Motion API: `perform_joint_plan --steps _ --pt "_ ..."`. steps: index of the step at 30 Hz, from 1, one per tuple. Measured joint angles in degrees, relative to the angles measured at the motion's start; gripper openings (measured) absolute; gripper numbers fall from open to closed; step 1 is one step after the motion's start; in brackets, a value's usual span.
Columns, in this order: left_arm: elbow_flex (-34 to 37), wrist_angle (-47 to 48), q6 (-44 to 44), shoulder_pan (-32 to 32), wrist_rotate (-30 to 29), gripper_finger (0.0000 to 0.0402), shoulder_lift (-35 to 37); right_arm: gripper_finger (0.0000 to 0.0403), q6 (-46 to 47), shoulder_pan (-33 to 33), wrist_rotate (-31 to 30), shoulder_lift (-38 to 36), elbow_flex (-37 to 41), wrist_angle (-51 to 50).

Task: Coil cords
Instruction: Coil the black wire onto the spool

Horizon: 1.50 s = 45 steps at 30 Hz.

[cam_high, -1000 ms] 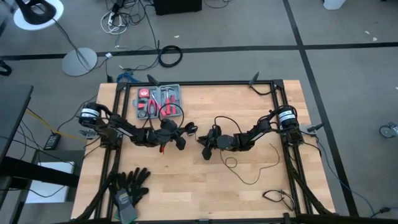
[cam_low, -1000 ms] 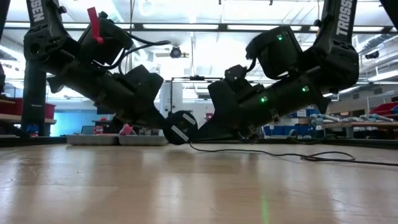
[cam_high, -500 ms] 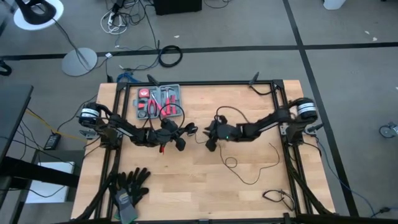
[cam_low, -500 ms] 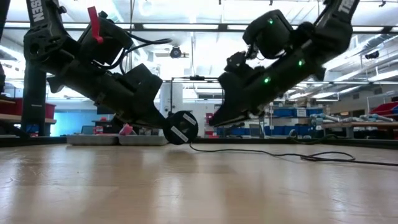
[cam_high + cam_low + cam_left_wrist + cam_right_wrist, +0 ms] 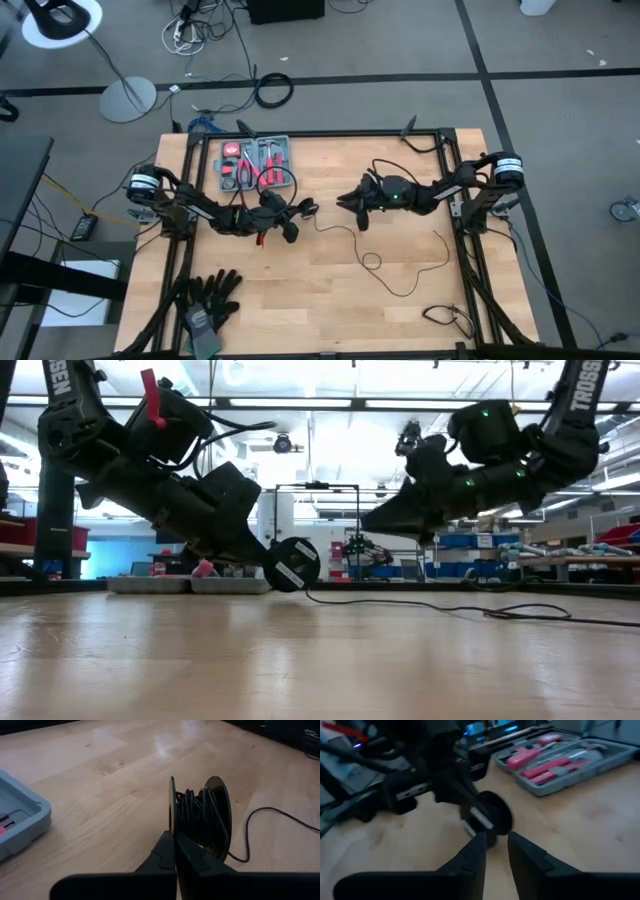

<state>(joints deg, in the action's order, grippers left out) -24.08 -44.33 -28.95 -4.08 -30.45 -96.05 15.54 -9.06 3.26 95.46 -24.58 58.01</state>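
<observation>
The cords are one thin black wire. Part of it is wound on a round black spool (image 5: 200,820), and the rest trails off in loose loops (image 5: 400,285) across the table's right half. My left gripper (image 5: 174,836) is shut on the spool at the table's middle (image 5: 300,211). My right gripper (image 5: 345,200) hangs above the table just right of the spool. Its fingers (image 5: 496,839) stand a little apart with nothing between them, and they point at the spool (image 5: 492,817). In the low view the loose wire (image 5: 450,608) lies flat on the wood under that gripper (image 5: 368,528). My left gripper pinches the rim of the spool's near flange (image 5: 172,825) between its two fingers. The fingers slant down from the table's left. The spool stands on edge with its wound wire showing between the flanges. Its lower rim (image 5: 290,590) is at the tabletop; whether it rests there, I cannot tell.
A grey tray of red-handled tools (image 5: 256,165) sits at the far left, just behind my left arm. Black gloves (image 5: 208,298) lie at the near left corner. Another small cable (image 5: 445,318) lies at the near right. Bare wood spreads along the near middle.
My right gripper has risen from the tabletop beside the wire and drawn back toward the table's far and right edges, tipping closer to level. The wire has stayed flat on the wood. My left gripper and the spool have kept still.
</observation>
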Motion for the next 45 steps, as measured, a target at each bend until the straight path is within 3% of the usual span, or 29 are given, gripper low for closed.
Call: perform_joint_plan --steps 6,11,16,25,45 --pt "0.0 -3.1 2.6 0.0 0.8 0.0000 0.0 0.0078 -0.1 0.9 -7.4 0.5 1.1 -4.0" --pt "0.0 -4.3 5.6 0.0 1.6 0.0000 0.0 0.0081 -3.8 1.9 -8.0 2.6 -2.0 -4.7" --pt "0.0 -3.9 6.1 0.0 3.1 0.0000 0.0 0.0085 -12.1 2.1 -5.2 7.3 -7.3 -6.9" --pt "0.0 -1.4 6.0 0.0 3.3 0.0000 0.1 0.0081 -17.1 2.1 -4.3 10.8 -12.8 -9.6" --pt "0.0 -1.1 7.7 0.0 3.2 0.0000 0.0 0.0077 -17.8 1.7 0.7 11.3 -15.0 -14.6"
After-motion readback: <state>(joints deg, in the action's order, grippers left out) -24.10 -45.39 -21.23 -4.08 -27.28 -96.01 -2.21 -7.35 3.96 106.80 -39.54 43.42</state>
